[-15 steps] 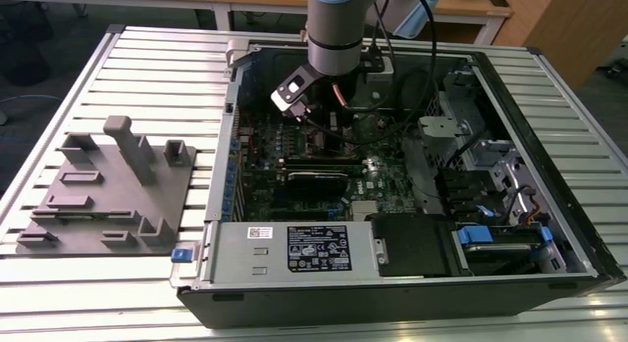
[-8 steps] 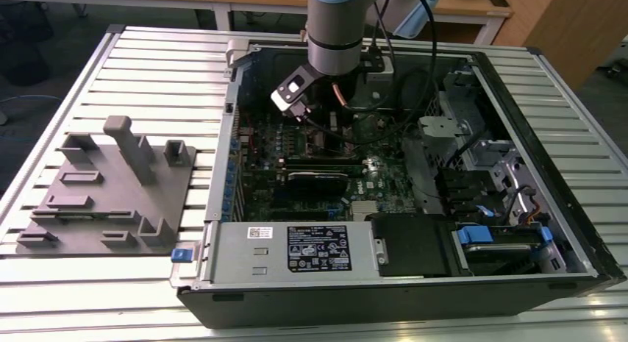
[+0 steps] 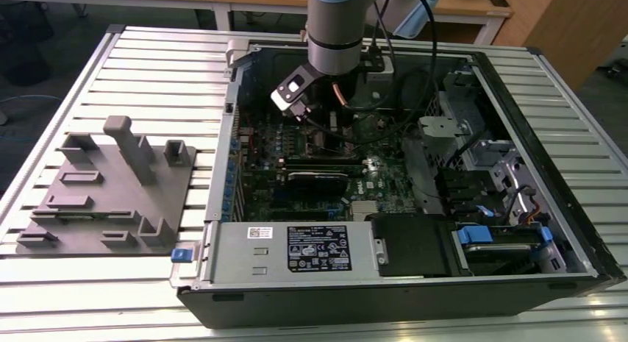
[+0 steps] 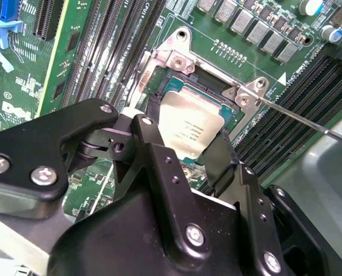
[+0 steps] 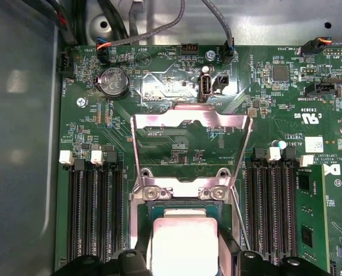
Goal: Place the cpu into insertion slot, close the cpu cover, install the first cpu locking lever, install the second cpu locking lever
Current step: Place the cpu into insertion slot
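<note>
Over the slot (image 4: pixel 200 86), near 12 o'clock of the open case (image 3: pixel 223 173) in the exterior view, my gripper (image 4: pixel 188 135) is clamped on the cpu (image 4: pixel 185 126). It is a small flat square with a dull silver top, faint grey print at its centre and a thin green edge showing under the metal. My two black fingers (image 4: pixel 152 118) press its opposite sides, so the chip sits right between them, slightly tilted against the silver-rimmed socket. I cannot tell whether its underside already touches the socket floor.

In the first wrist view the cover (image 5: pixel 159 121) stands swung open just beyond the slot, its cut-out centre showing green board (image 5: pixel 176 86) through it. A thin lever (image 5: pixel 238 221) rises beside the slot, near one finger. Long black memory slots (image 5: pixel 93 218) flank the socket on both sides.

My arm (image 3: pixel 334 33) comes down from 12 o'clock. A grey rack (image 3: pixel 108 187) lies at 9 o'clock of the case, well apart.
</note>
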{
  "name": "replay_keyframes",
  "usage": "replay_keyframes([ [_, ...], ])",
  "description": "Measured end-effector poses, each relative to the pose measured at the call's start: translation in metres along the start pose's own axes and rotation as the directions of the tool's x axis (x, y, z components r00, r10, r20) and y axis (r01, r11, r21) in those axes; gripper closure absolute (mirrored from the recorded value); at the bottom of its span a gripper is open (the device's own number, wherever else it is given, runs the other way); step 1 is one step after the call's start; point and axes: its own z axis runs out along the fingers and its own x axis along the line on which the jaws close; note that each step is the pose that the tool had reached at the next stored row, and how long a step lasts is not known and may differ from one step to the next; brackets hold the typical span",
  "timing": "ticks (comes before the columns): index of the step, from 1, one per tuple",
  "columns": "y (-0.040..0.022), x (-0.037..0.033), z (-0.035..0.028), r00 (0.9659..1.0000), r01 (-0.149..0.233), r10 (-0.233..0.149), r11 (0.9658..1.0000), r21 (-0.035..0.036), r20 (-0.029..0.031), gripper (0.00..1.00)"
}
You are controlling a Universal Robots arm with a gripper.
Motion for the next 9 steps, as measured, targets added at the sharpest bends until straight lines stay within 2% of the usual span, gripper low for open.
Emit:
replay_keyframes([
  [9,0.0,-0.0003,-0.0008,1.0,0.0,0.0,1.0,-0.001,0.0,0.46],
])
